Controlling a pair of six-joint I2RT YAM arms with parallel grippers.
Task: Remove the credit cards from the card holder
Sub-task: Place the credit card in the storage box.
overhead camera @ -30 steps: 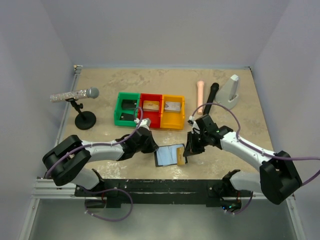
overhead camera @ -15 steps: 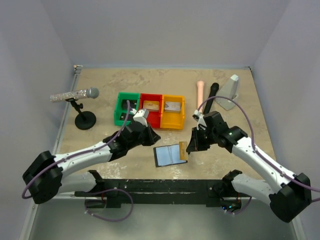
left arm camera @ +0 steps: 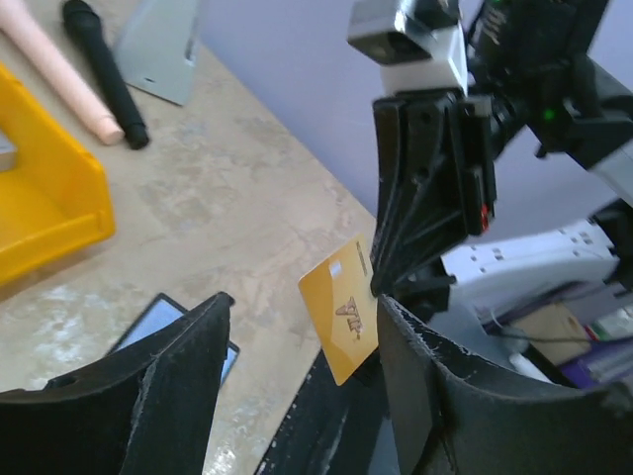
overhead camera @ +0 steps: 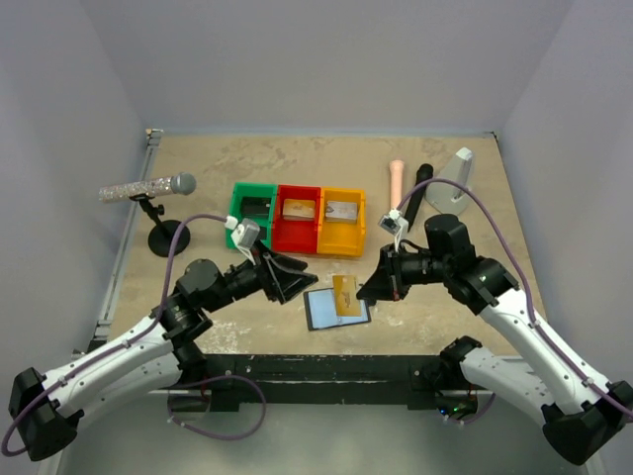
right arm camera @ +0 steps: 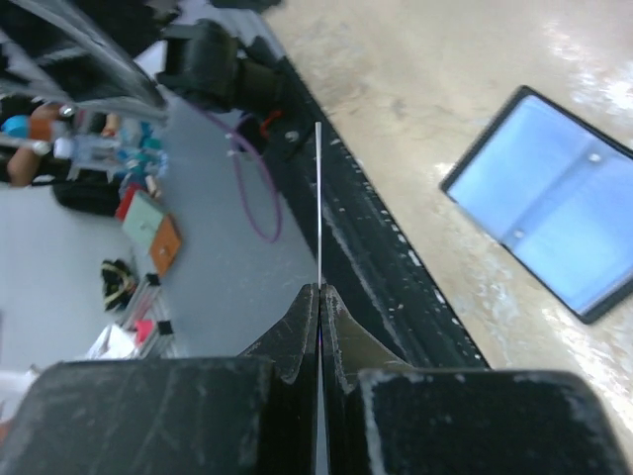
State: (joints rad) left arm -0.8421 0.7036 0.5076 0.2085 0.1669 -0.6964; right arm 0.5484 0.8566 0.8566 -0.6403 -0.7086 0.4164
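Observation:
The card holder [overhead camera: 326,312] lies open on the table with its pale blue inside up, also visible in the left wrist view [left arm camera: 153,322] and the right wrist view [right arm camera: 554,193]. My right gripper [overhead camera: 368,290] is shut on one edge of a tan credit card [overhead camera: 345,294] and holds it in the air high above the holder. That credit card [left arm camera: 343,322] faces the left wrist camera, and in the right wrist view it shows edge-on as a thin line [right arm camera: 318,198] rising from my right gripper [right arm camera: 320,293]. My left gripper [overhead camera: 302,280] is open and empty, left of the holder.
Joined green [overhead camera: 237,223], red [overhead camera: 297,237] and yellow [overhead camera: 341,240] bins stand behind the holder, each with a flat card-like piece inside. A microphone on a stand [overhead camera: 148,188] is far left. A pink rod [overhead camera: 396,178], a black rod [overhead camera: 417,193] and a grey wedge [overhead camera: 457,178] lie far right.
My right gripper has pulled the tan card out of the holder and lifted it. My left gripper has let go of the holder's left edge, opened and risen.

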